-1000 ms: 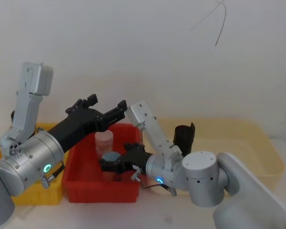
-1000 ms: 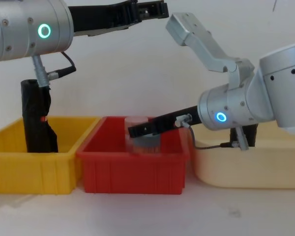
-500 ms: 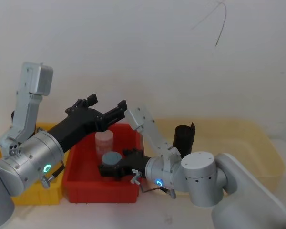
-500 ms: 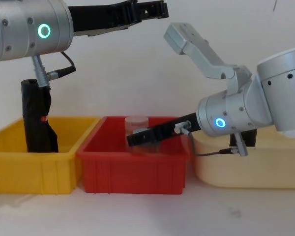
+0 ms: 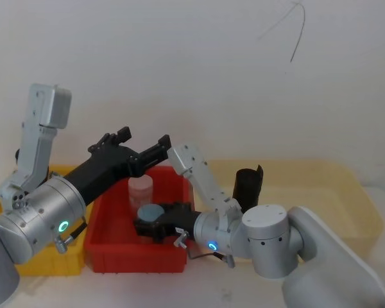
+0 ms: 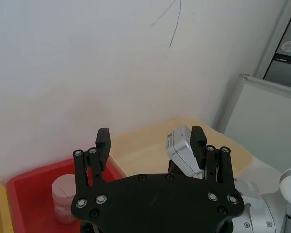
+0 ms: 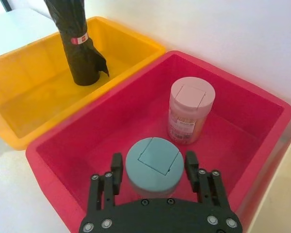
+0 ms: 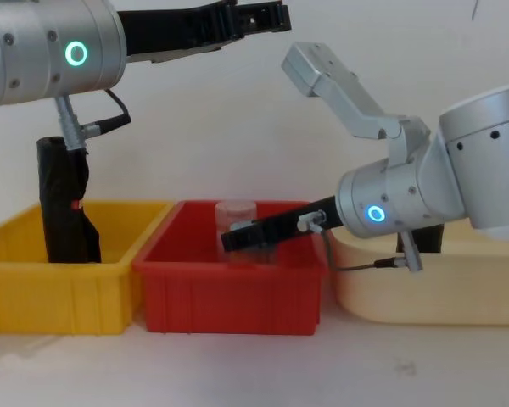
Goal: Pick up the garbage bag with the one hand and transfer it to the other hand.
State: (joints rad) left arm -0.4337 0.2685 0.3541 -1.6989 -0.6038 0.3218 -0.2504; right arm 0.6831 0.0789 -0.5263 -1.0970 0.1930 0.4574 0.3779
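The garbage bag (image 5: pixel 247 185), a plain black roll, stands upright at the left end of the beige bin (image 5: pixel 346 186). My left gripper (image 5: pixel 145 138), on the green-lit arm, hangs open and empty high above the red bin (image 5: pixel 115 256), far from the bag; the chest view shows it (image 8: pixel 276 15) near the top. My right gripper (image 5: pixel 144 228), on the blue-lit arm, reaches low into the red bin. Its fingers (image 7: pixel 117 165) stand open on either side of a blue-lidded jar (image 7: pixel 153 165). The right arm's links pass in front of the bag.
A pink-lidded jar (image 7: pixel 190 109) stands in the red bin behind the blue-lidded one. A second black roll with a small red mark (image 8: pixel 64 203) stands in the yellow bin (image 8: pixel 59 297) on the left. The three bins sit side by side against a white wall.
My right gripper has sunk a little deeper into the red bin, closing in around the blue-lidded jar. The left arm and the garbage bag have stayed where they were.
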